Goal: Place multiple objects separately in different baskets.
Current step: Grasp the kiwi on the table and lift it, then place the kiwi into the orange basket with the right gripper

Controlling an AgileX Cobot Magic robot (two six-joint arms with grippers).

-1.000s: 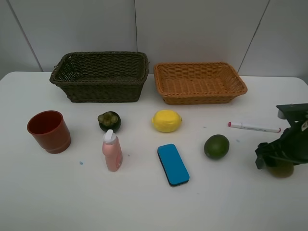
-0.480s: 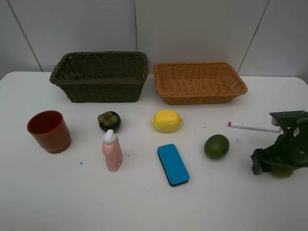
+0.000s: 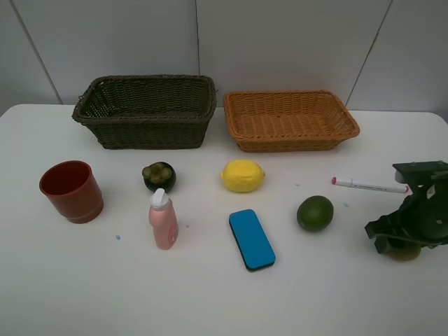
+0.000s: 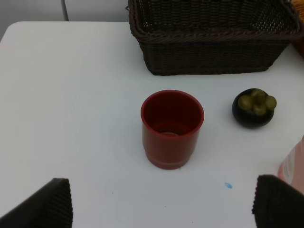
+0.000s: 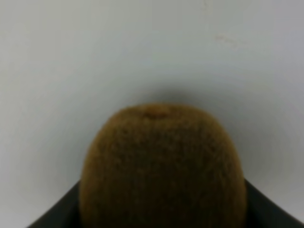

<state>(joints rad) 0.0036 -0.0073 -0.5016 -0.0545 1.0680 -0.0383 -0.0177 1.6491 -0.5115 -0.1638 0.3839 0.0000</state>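
My right gripper (image 3: pixel 402 246) is down at the table's right edge, and the brown kiwi (image 5: pixel 161 166) fills the gap between its fingers (image 5: pixel 50 216), which press on both its sides. The kiwi (image 3: pixel 405 253) rests on the table. My left gripper (image 4: pixel 164 202) hangs open short of the red cup (image 4: pixel 172 127), nothing in it. On the table lie the mangosteen (image 3: pixel 159 175), pink bottle (image 3: pixel 163 220), lemon (image 3: pixel 242 175), blue eraser (image 3: pixel 252 239), lime (image 3: pixel 315 213) and white marker (image 3: pixel 369 185). The dark basket (image 3: pixel 147 129) and orange basket (image 3: pixel 290 143) stand at the back.
A white wall runs right behind the baskets. The marker lies just beyond my right arm, and the lime sits a short way to its left. The mangosteen (image 4: pixel 253 107) and dark basket (image 4: pixel 209 52) lie past the cup in the left wrist view.
My right gripper has sunk lower around the kiwi and its jaws have come in against the fruit. The left arm and the other items have not moved.
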